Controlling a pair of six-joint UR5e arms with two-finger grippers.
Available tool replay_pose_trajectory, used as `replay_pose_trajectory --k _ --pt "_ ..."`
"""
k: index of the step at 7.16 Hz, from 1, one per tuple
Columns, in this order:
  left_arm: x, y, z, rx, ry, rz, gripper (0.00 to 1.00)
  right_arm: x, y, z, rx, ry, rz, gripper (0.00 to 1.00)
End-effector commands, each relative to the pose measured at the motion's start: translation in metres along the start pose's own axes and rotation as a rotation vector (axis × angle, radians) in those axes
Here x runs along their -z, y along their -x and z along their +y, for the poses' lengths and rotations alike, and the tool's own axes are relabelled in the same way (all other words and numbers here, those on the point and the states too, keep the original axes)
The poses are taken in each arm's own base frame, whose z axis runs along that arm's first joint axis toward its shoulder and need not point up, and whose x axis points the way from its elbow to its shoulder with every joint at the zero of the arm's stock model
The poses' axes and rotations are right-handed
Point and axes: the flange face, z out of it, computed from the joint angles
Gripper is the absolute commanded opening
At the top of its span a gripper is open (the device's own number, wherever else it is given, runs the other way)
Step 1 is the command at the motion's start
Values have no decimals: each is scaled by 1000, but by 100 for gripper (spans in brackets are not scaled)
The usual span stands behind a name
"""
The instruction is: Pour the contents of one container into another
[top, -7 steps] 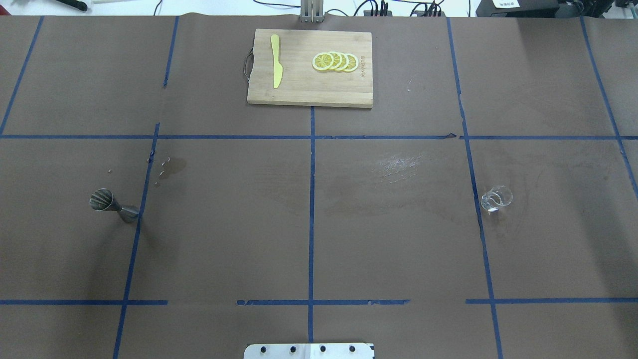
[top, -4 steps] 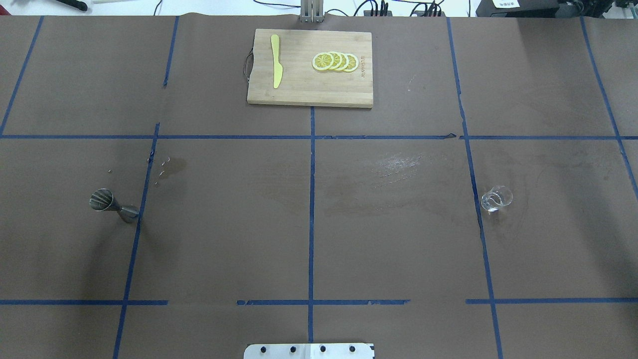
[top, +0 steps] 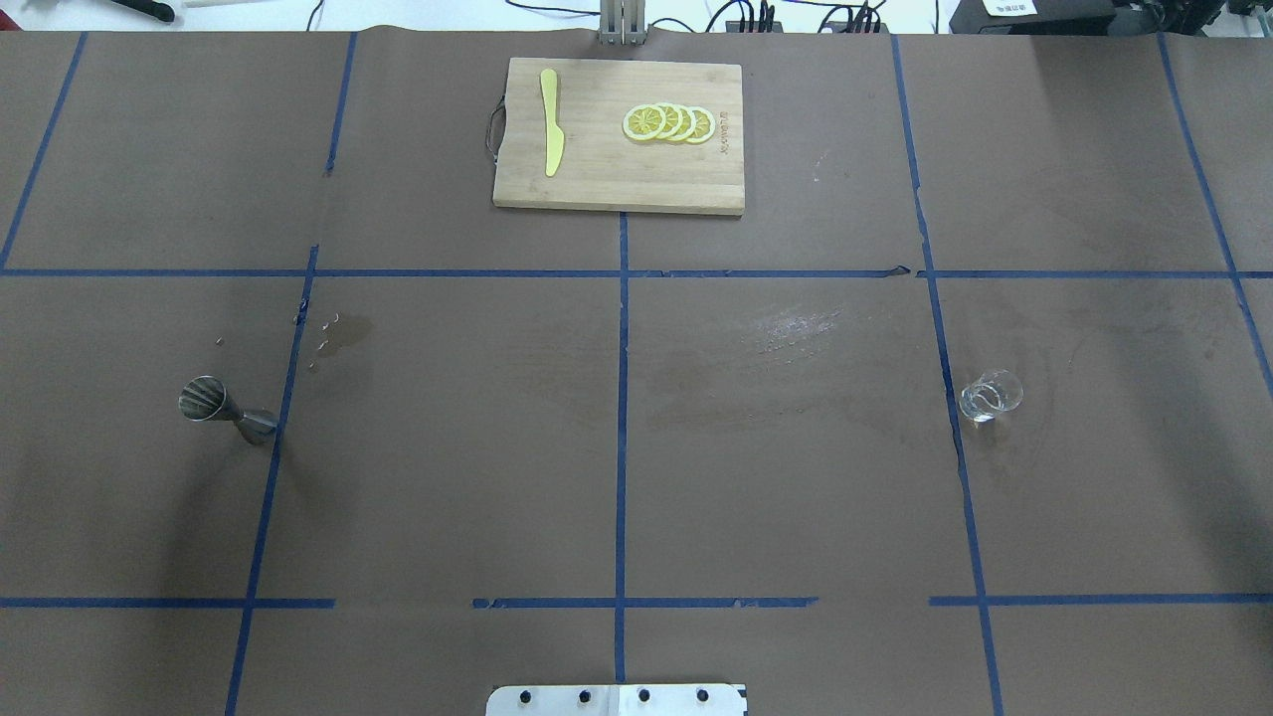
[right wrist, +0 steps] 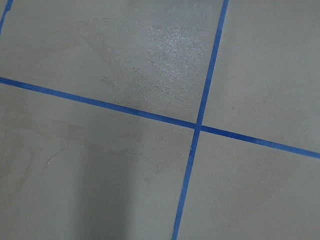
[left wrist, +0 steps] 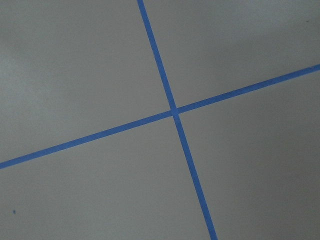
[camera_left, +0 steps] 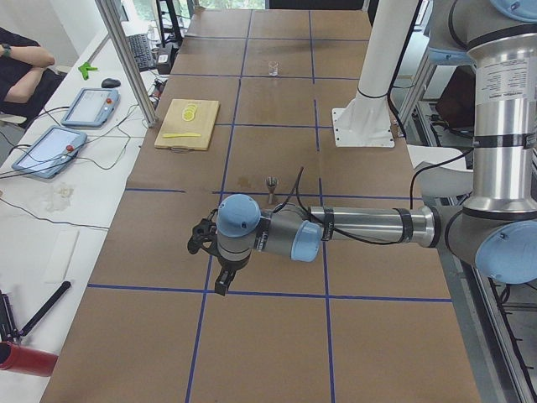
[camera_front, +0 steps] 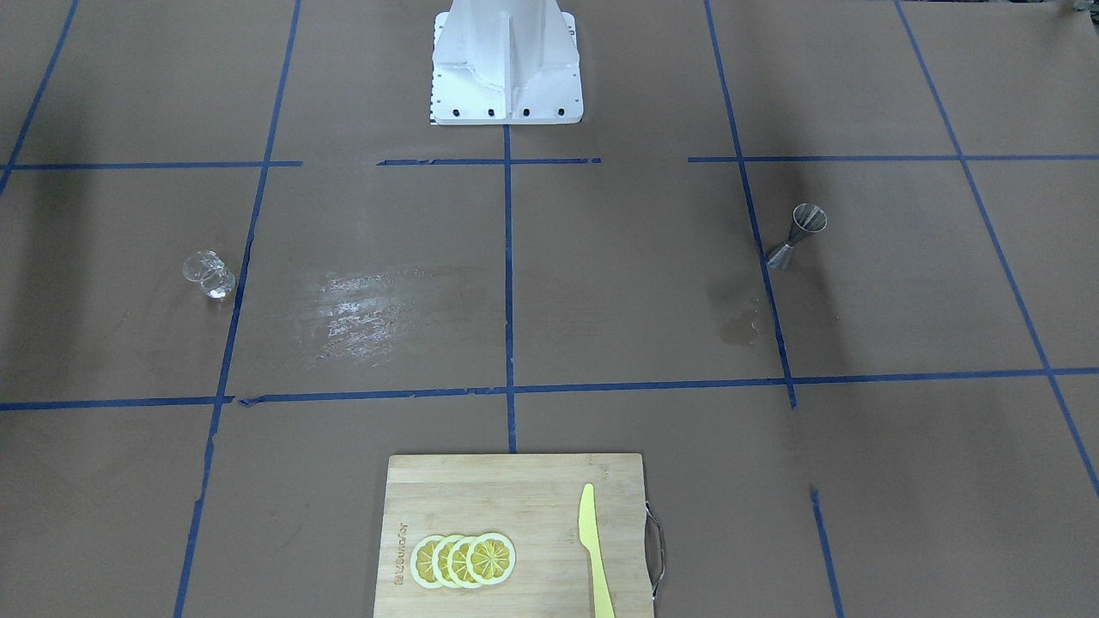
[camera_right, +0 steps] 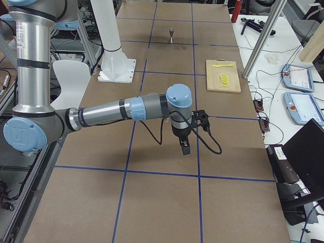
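The clear glass cup (top: 991, 396) stands upright on the brown table cover, on my right side; it also shows as the cup (camera_front: 209, 275) in the front view. The steel hourglass jigger (top: 227, 410) stands upright on my left side, next to a blue tape line, and appears as the jigger (camera_front: 798, 236) opposite. Neither arm reaches into the overhead or front view. My left gripper (camera_left: 220, 281) hangs high over the table, well short of the jigger (camera_left: 271, 183). My right gripper (camera_right: 185, 148) points down, far from the cup. I cannot tell whether either is open or shut. Both wrist views show only tape crosses.
A wooden cutting board (top: 597, 179) at the table's far middle carries lemon slices (top: 668, 122) and a yellow knife (top: 550, 135). The white robot base (camera_front: 506, 77) stands at the near edge. Damp stains (top: 343, 333) mark the cover. A person's arm (camera_left: 25, 71) and tablets lie beyond the far edge.
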Motion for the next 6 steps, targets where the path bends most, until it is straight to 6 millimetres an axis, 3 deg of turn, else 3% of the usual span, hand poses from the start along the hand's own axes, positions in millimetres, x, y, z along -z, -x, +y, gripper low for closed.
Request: replay_pose_trajectory --k 1,4,6 --pt "13 -12 -15 -152 -142 -26 100 -1 0 1 4 -6 -4 100" --pt "30 -28 -27 -195 -284 -20 100 0 1 1 5 -8 -6 100" --pt "48 -51 -30 -271 -394 2 100 3 3 0 7 -15 -7 100"
